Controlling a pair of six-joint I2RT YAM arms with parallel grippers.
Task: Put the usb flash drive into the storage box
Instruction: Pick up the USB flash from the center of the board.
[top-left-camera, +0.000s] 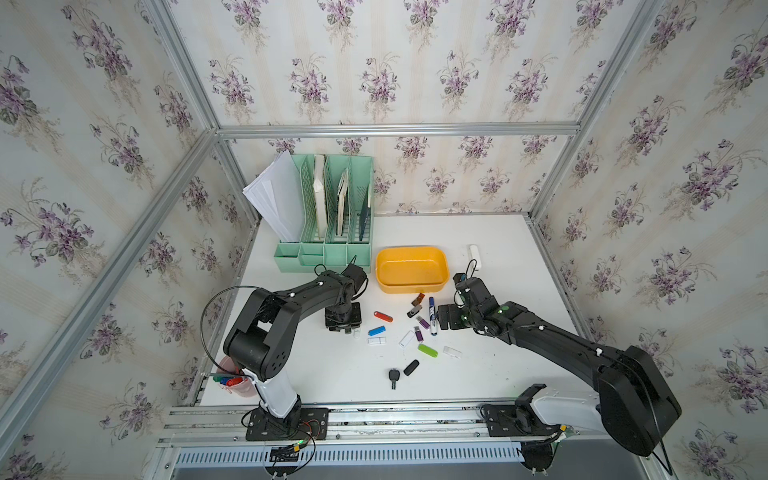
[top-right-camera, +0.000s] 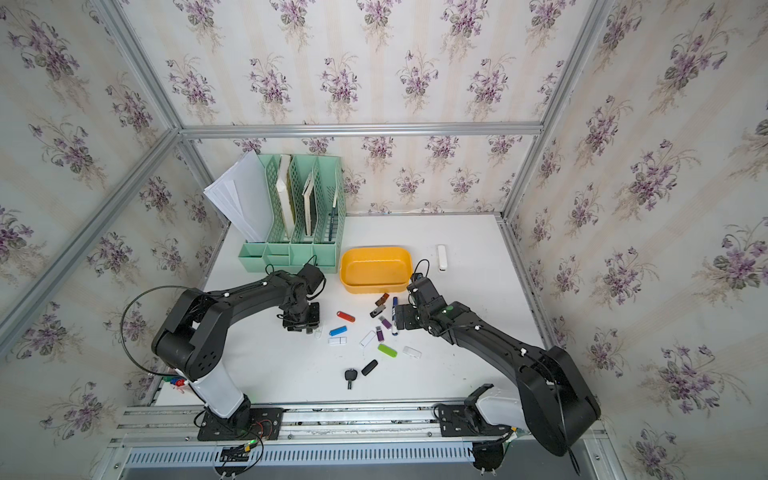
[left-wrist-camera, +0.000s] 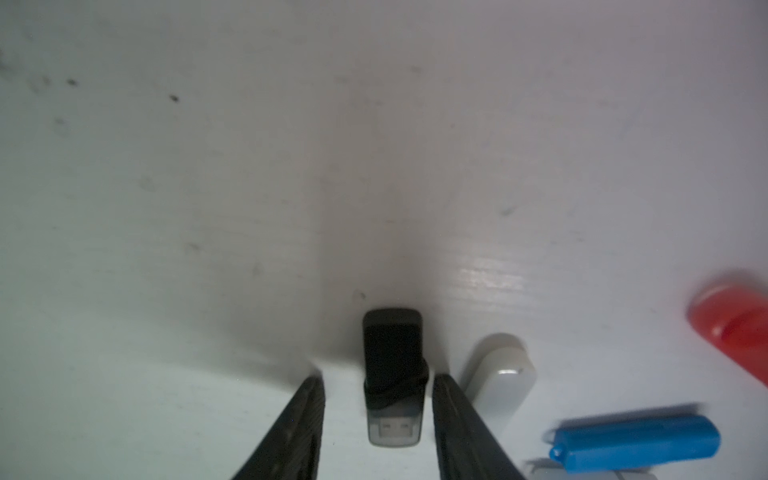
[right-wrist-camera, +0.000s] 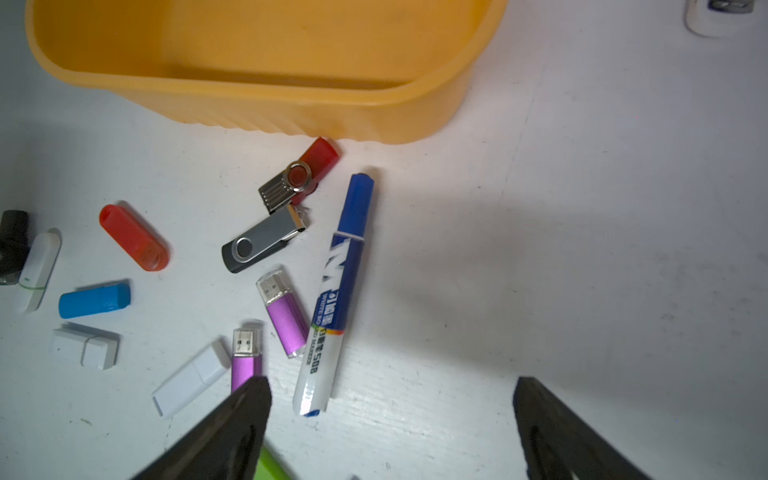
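Evidently the pick-up is the step in hand. The left wrist view shows the left gripper (left-wrist-camera: 378, 377) down at the white table (left-wrist-camera: 208, 208), its jaws parted on either side of a black usb flash drive (left-wrist-camera: 392, 357) with a clear cap. A sliver of table shows on each side, so nothing is grasped yet. A white drive (left-wrist-camera: 498, 374) lies just beside one finger. I judge the next move calls for pinching squarely on the black body without nudging that neighbour, then lifting and carrying it up and to the right in the frame of a top view to the storage box (top-left-camera: 409, 286). The box sits at mid-frame and looks empty. In both top views the gripper's body hides the black drive, so only the wrist camera shows the gaps; the box and the way to it do not show in that view at all. The right wrist view adds the box's near wall (right-wrist-camera: 291, 108), a blue marker (right-wrist-camera: 340, 266) among more drives, and the right gripper (right-wrist-camera: 390, 384) spread wide, holding nothing.
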